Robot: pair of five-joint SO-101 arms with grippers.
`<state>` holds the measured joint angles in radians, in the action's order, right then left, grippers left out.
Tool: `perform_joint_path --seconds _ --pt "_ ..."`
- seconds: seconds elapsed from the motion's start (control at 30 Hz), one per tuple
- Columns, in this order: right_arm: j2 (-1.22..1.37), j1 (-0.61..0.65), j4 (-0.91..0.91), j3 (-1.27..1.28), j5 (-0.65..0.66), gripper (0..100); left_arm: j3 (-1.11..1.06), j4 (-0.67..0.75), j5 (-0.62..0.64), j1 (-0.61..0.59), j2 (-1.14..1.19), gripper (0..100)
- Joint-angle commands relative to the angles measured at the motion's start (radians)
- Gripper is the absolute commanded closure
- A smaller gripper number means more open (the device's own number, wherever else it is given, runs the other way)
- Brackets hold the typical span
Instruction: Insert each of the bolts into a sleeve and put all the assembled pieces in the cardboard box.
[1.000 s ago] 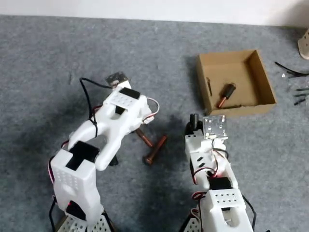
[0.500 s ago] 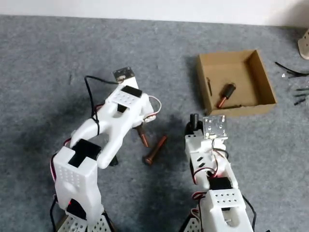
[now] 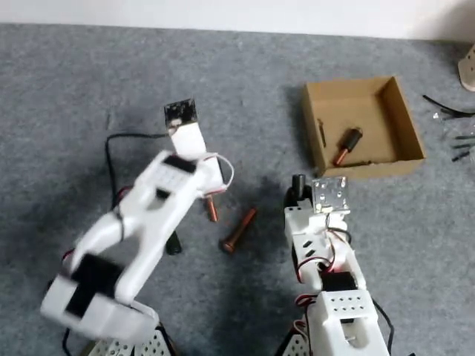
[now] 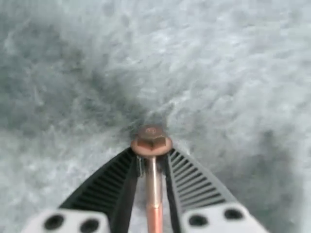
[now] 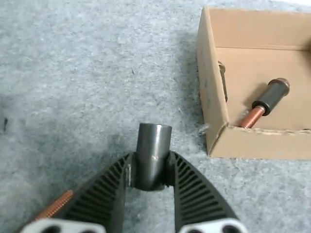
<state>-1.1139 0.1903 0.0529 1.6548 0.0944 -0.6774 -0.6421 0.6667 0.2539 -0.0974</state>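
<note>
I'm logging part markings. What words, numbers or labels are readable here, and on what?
None readable.
The cardboard box is plain.
The bolt in the left claw has a head mark too blurred to read.
The sleeve in the right claw looks unmarked.

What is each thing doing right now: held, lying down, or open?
Left gripper: fingers shut on the held bolt.
Right gripper: fingers shut on the sleeve.
Loose bolt: lying free, not yet assembled.
Assembled piece: lying in the box.
Cardboard box: open on top.
</note>
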Motion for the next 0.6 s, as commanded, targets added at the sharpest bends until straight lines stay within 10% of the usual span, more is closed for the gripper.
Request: perform_joint_path --seconds 0.0,0.57 --pt "-0.018 0.002 -0.048 0.007 0.012 99.2 -0.174 0.206 -0.057 -0.010 -0.245 100" --pt "-0.012 0.173 -0.323 0.137 0.034 99.3 -0.886 1.065 -0.186 -0.008 -0.901 100"
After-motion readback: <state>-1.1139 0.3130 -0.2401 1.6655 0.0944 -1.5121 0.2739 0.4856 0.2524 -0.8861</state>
